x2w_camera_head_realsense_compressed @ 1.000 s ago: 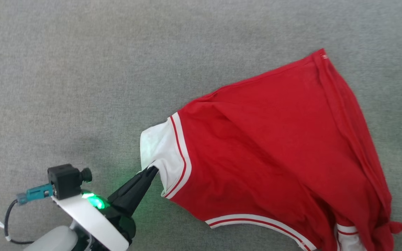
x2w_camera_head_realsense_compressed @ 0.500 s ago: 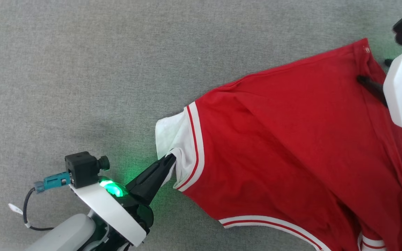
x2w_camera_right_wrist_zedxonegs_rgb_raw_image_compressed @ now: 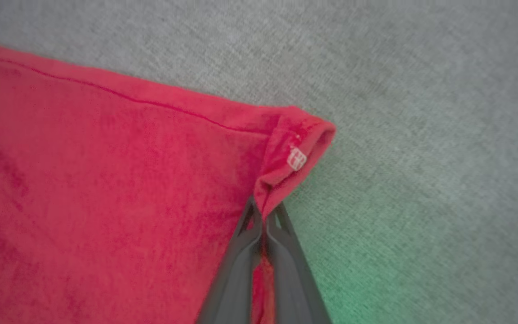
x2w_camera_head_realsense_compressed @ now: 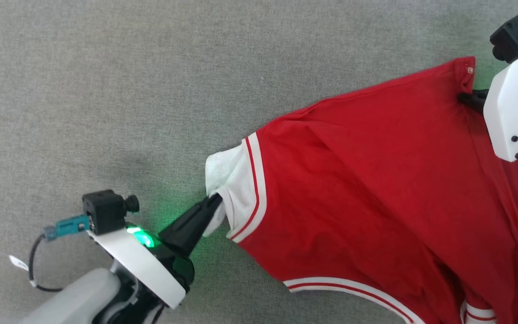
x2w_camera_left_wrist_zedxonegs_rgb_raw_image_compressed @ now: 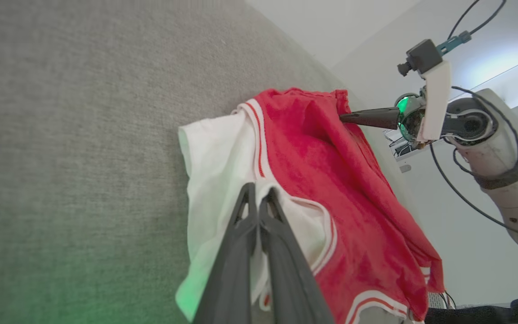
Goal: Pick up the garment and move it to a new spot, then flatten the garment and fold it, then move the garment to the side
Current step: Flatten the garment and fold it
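Note:
The garment (x2w_camera_head_realsense_compressed: 376, 189), a red T-shirt with white sleeves and striped trim, lies between my two grippers on the grey carpet. My left gripper (x2w_camera_head_realsense_compressed: 214, 201) is shut on the white sleeve (x2w_camera_left_wrist_zedxonegs_rgb_raw_image_compressed: 223, 162) at the shirt's left end. In the left wrist view its fingers (x2w_camera_left_wrist_zedxonegs_rgb_raw_image_compressed: 259, 198) pinch the white cloth. My right gripper (x2w_camera_head_realsense_compressed: 463, 96) is shut on the red hem corner (x2w_camera_right_wrist_zedxonegs_rgb_raw_image_compressed: 286, 153) at the upper right, beside a small white label (x2w_camera_right_wrist_zedxonegs_rgb_raw_image_compressed: 296, 158). The right wrist view has that gripper (x2w_camera_right_wrist_zedxonegs_rgb_raw_image_compressed: 263, 209) clamping the folded hem. The lower right of the shirt runs off the head view.
Grey carpet (x2w_camera_head_realsense_compressed: 106, 90) lies all around, with wide room to the left and at the top. In the left wrist view, pale walls (x2w_camera_left_wrist_zedxonegs_rgb_raw_image_compressed: 466, 216) and the right arm with its cables (x2w_camera_left_wrist_zedxonegs_rgb_raw_image_compressed: 488, 135) stand beyond the shirt.
The right arm came into view at the upper right and took the red hem corner. The shirt is now held by both grippers. The left gripper kept its hold on the sleeve.

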You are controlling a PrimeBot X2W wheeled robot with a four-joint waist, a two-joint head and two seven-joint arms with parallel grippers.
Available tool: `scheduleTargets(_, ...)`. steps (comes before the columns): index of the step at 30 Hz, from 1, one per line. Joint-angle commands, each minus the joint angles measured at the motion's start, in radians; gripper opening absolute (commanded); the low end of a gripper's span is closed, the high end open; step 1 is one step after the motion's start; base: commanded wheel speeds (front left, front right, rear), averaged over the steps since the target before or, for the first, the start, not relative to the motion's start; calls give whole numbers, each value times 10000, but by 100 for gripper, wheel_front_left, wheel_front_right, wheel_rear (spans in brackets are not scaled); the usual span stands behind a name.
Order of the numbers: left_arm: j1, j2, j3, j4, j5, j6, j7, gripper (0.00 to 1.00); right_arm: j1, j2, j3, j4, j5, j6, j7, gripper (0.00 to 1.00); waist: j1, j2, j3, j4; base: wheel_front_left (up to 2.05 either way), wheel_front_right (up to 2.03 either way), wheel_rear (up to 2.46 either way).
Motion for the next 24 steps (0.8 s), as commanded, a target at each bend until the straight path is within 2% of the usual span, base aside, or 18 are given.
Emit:
scheduleTargets(1,-252,78,5,46,-32,22,-48,0,-1,127,70,331,58,-10,-234,0,0,-1,-162,-62,0,0,0)
scheduleTargets(13,-1240,629,810,634,-307,22,-48,0,-892,711,-1240,1621,188,-7,-2729,0,0,-1,-758,-490,0,0,0)
scheduleTargets(18,-2982,516,1391,1606,-752,22,115,0,-1782,1070,-2386,2514,-85,-7,-3811,0,0,-1,-577,-593,0,0,0)
scheduleTargets(24,-6026,-135,2368,3356,-1808,23,700,0,-3606,1688,-3342,3494,-830,-8,-4747,0,0,-1,-41,-767,0,0,0)
